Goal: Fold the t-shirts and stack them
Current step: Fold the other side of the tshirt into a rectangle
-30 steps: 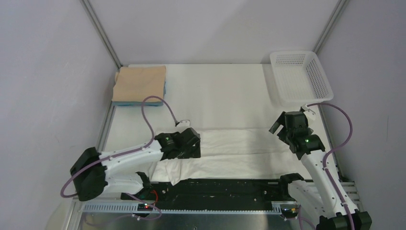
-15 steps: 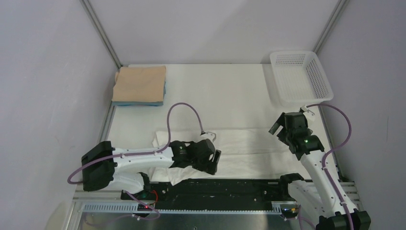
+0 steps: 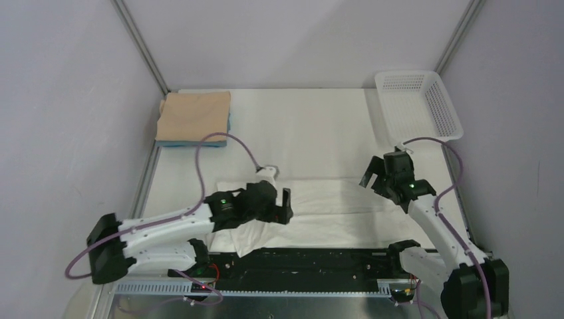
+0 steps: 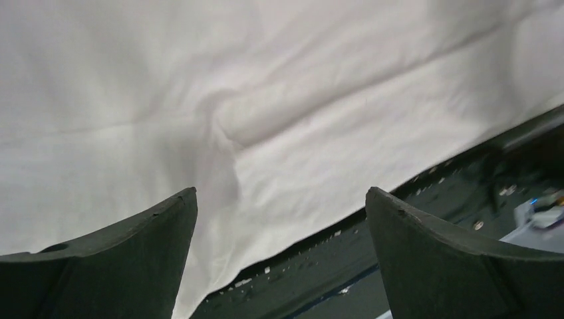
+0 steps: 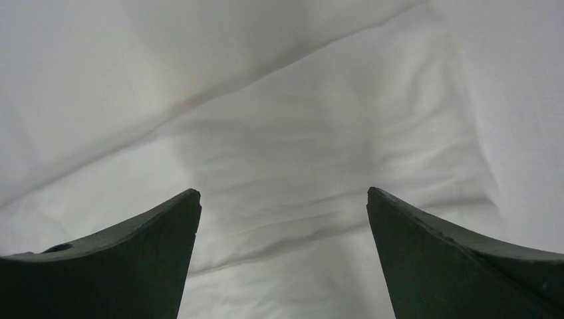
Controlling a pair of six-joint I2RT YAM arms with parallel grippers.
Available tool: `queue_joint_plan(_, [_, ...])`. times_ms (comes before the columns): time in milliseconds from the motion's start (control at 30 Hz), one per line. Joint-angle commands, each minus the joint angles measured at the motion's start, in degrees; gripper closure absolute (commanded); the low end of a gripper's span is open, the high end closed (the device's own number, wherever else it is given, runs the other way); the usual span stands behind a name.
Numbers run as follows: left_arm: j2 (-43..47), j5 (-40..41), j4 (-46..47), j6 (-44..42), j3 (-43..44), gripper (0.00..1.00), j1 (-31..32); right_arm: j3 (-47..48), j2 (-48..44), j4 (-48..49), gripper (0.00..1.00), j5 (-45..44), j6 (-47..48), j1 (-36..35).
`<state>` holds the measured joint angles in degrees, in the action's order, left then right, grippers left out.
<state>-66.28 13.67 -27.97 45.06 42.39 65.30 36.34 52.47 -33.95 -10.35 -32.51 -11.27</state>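
left gripper (image 3: pixel 286 207) and right gripper (image 3: pixel 372 180) both wide apart, holding nothing; hovering over the white t-shirt (image 3: pixel 332 209)

A white perforated plastic basket (image 3: pixel 442 105) sat at the far right corner of the white counter (image 3: pixel 312 129), close to the right wall. Pale lilac-grey walls (image 3: pixel 299 40) closed the counter in on three sides, and a slanted metal post (image 3: pixel 141 46) rose at each far corner. A black rail (image 3: pixel 319 261) ran along the near edge, with a slotted metal strip (image 3: pixel 149 288) just in front of it.
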Motion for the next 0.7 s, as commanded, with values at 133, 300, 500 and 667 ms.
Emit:
queue_joint_plan(133, [10.82, 0.68, 5.76, 3.22, -6.41, 0.0, -10.43, -0.75, 14.98, 17.12, 0.01, 8.97, 0.04, -2.85])
queue_joint_plan(300, [4.04, -4.05, 9.25, 6.21, -9.25, 0.0, -18.1, -0.75, 18.96, 18.36, 0.01, 7.88, -0.99, -2.84])
queue_joint_plan(500, [-10.38, -10.64, 20.52, 7.36, -6.27, 0.0, -25.84, -2.61, 17.21, 15.04, 0.0, 7.17, -3.9, -2.99])
queue_joint_plan(667, [-29.41, -9.83, 23.68, 7.53, 7.18, 0.0, -32.12, -4.4, 13.79, 10.87, 0.01, 8.35, -4.73, -3.13])
